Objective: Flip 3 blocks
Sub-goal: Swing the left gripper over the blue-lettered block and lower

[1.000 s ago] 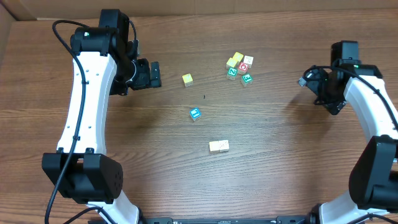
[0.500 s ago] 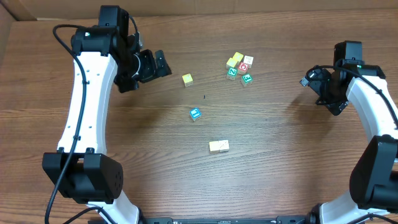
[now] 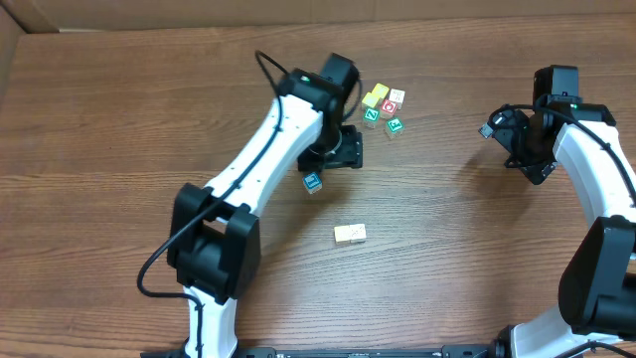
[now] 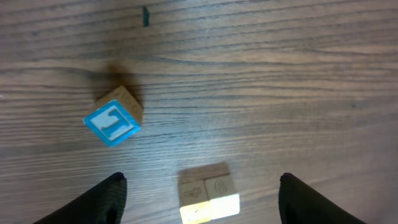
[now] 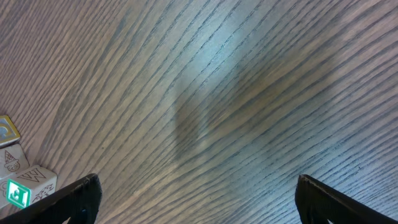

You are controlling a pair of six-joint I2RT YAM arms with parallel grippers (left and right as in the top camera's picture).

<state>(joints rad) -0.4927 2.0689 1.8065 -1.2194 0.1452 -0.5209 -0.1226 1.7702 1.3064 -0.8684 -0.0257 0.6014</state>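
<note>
I have the left gripper (image 3: 343, 149) hanging over mid-table, its fingers (image 4: 106, 198) spread apart with nothing between them. The blue-framed block (image 3: 312, 182) lies just beside it, on the side nearer the robot's base. The two pale blocks (image 3: 350, 234) sit further that way, touching each other (side by side in my left wrist view). The right gripper (image 3: 497, 131) stands wide apart too, empty, well off to the right.

Light on my worktop (image 3: 119, 149) is bright and even, coming from above, with only soft shadows. Right wrist view catches a pale glare streak, and the left wrist view looks kinda blurry.
</note>
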